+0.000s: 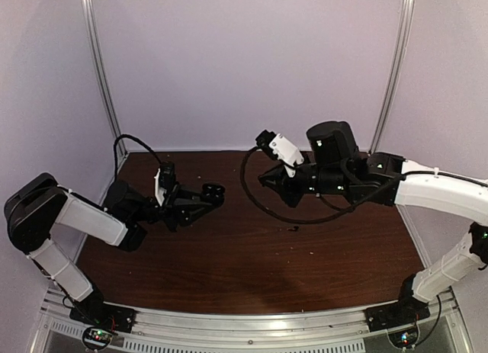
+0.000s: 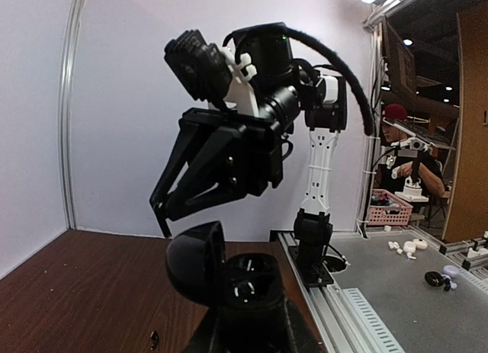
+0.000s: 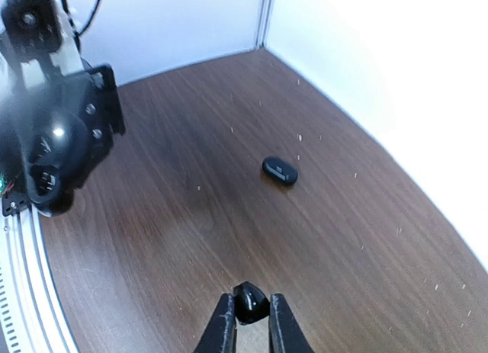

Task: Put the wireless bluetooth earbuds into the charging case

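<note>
Right end effector (image 3: 251, 313) pinches rounded black earbud (image 3: 249, 300); left end effector (image 2: 252, 332) clamps open case (image 2: 248, 281).

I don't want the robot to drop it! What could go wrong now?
1. The earbud sits pinched just at the very tips of the right fingers, so it might slip out and fall onto the table.
2. The open charging case in the left fingers has small pockets. If the aim is a bit off, the bud could catch on the rim or push the case crooked.
</note>
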Motion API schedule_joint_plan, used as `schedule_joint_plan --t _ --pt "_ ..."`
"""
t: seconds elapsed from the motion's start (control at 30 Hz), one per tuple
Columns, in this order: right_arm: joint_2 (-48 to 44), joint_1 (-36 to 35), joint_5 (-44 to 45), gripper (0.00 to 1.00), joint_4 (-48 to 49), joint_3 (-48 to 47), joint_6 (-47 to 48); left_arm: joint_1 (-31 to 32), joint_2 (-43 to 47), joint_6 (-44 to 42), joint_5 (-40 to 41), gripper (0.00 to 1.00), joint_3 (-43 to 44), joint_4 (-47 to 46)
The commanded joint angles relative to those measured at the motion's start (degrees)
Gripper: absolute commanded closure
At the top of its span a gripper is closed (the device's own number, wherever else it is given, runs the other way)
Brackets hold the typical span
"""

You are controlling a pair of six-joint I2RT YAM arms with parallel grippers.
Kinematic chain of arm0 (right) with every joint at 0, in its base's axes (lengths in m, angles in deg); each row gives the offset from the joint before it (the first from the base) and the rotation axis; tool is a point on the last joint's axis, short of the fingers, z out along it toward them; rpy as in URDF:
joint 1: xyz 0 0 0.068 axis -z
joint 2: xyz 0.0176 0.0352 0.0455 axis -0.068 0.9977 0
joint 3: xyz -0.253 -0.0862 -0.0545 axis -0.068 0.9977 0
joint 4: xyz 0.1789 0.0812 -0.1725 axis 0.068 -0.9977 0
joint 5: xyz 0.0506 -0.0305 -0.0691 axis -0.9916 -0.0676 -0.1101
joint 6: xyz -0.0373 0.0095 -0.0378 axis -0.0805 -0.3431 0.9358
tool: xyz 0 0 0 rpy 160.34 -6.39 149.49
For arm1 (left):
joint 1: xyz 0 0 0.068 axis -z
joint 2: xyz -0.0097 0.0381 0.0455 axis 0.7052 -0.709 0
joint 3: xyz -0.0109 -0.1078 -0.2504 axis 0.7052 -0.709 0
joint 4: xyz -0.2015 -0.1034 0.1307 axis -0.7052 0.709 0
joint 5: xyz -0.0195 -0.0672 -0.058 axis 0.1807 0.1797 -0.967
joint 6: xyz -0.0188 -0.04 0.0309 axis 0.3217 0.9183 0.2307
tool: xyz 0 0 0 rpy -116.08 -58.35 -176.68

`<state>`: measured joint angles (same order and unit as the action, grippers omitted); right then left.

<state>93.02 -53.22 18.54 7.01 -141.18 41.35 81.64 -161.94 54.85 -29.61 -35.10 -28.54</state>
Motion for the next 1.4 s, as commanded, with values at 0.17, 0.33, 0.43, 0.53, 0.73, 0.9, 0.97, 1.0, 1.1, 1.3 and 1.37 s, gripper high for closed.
schedule_joint_plan --t 0.17,0.33,0.43,0.53,0.73,0.9,0.97,1.0,1.1,1.3,1.37 --pt "-10.2 -0.3 -14.8 0.87 14.2 4.8 6.4 -0.3 1.2 -7.2 -6.0 1.00 2.4 -2.1" --pt "-11.0 -2.5 -19.7 0.87 15.4 4.2 7.5 -0.2 4.6 -15.1 -5.8 1.00 2.6 7.1" --pt "-10.2 -3.9 -21.8 0.87 15.4 3.2 8.1 0.1 6.2 -19.0 -5.6 1.00 3.4 12.8" --pt "-9.4 -5.4 -23.0 0.87 15.7 2.5 8.3 0.9 7.4 -23.0 -4.8 1.00 4.3 18.2" --pt "-7.9 -8.3 -21.2 0.87 18.5 2.6 9.1 1.3 6.4 -17.8 -2.9 1.00 4.3 13.6" --pt "-5.8 -9.0 -18.2 0.87 21.7 2.9 10.4 1.3 2.8 -4.5 -3.2 1.00 3.9 -3.0" --pt "-4.9 -9.0 -17.3 0.87 23.2 2.8 10.5 1.3 1.8 -1.6 -3.3 1.00 4.2 -6.3" --pt "-4.4 -9.0 -16.6 0.87 24.0 2.9 10.5 1.3 1.4 -0.7 -3.2 1.00 4.4 -7.2" --pt "-3.6 -9.0 -15.2 0.87 25.9 3.1 10.6 1.3 1.3 -0.2 -2.7 1.00 4.8 -7.0" --pt "-2.0 -9.0 -14.4 0.87 27.3 2.9 11.0 1.3 2.4 -1.4 -2.1 1.00 5.2 -3.4" --pt "-1.5 -9.0 -14.5 0.87 27.9 2.9 10.9 1.3 2.8 -1.9 -1.9 1.00 5.2 -1.8"
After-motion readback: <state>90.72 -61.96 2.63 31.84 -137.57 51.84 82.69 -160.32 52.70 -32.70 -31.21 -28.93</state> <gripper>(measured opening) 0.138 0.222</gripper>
